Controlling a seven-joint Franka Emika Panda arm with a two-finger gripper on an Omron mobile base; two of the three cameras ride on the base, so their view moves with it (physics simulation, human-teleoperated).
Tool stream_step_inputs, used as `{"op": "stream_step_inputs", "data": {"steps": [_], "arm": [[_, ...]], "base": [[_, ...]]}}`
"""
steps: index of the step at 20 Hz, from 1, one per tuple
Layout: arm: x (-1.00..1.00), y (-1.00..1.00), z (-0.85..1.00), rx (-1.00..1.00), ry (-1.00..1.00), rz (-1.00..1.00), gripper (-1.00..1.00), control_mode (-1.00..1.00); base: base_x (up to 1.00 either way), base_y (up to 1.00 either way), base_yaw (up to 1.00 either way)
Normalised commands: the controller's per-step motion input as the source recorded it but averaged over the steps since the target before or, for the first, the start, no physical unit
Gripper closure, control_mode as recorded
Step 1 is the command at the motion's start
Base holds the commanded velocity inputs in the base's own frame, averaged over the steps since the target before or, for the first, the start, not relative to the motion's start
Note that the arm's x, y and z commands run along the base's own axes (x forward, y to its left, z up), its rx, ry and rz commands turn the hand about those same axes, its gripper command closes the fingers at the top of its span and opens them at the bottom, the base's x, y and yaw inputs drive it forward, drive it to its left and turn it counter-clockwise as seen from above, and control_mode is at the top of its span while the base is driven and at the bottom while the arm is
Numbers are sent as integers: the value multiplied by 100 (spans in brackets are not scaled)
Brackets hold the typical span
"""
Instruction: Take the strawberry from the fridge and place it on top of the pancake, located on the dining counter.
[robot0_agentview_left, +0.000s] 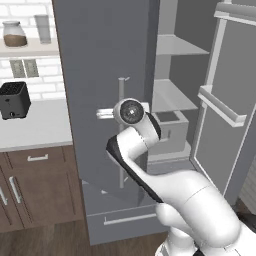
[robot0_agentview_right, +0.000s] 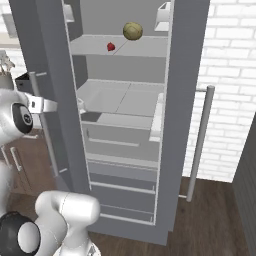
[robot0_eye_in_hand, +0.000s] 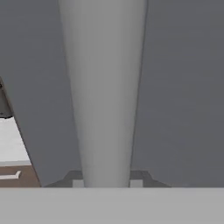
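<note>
- Three views follow, starting with the left base view. The white robot arm with dark joints reaches forward to the long vertical grey bar handle (robot0_agentview_left: 121, 132) on the left door of the tall grey double-door fridge (robot0_agentview_left: 100, 75). The two-finger gripper (robot0_agentview_left: 106, 113) sits at that handle, hidden partly by the wrist. The right door stands open, showing pale grey shelves and a drawer. A black toaster (robot0_agentview_left: 13, 100) rests on the pale counter over brown wooden cabinets (robot0_agentview_left: 35, 125). Risk: if the arm pulls along a straight line and not the door's arc, the handle could slip out of the grip.
- Right base view: the tiny bright red strawberry (robot0_agentview_right: 111, 46) lies on an upper fridge shelf, near a larger olive-green round fruit (robot0_agentview_right: 132, 31) and apart from it. The gripper (robot0_agentview_right: 46, 105) is at the left door's handle (robot0_agentview_right: 42, 125), well away from the berry. Risk: a jolt of the door might roll the round fruit against the strawberry, or roll the berry off the shelf edge.
- Hand view: the grey bar (robot0_eye_in_hand: 105, 92) runs straight up between the two fingertips (robot0_eye_in_hand: 78, 183), which are closed on it, one on each side. Risk: the hold looks shallow, near the tips, so it may slide along the bar as the door swings.
</note>
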Motion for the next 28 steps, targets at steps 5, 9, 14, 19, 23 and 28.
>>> {"op": "stream_step_inputs", "data": {"steps": [5,9,14,19,23,28], "arm": [[-10,28,-3,4,4,-1,-100,-100],[-69,-31,0,15,0,-12,-100,-100],[-74,-57,5,14,-1,-17,-100,-100],[-34,-77,18,20,-1,-10,-100,-100],[7,-89,27,44,-1,8,-100,-100],[16,-86,2,52,-4,19,-100,-100]], "base": [[0,0,0],[0,0,0],[0,0,0],[0,0,0],[0,0,0],[0,0,0]]}}
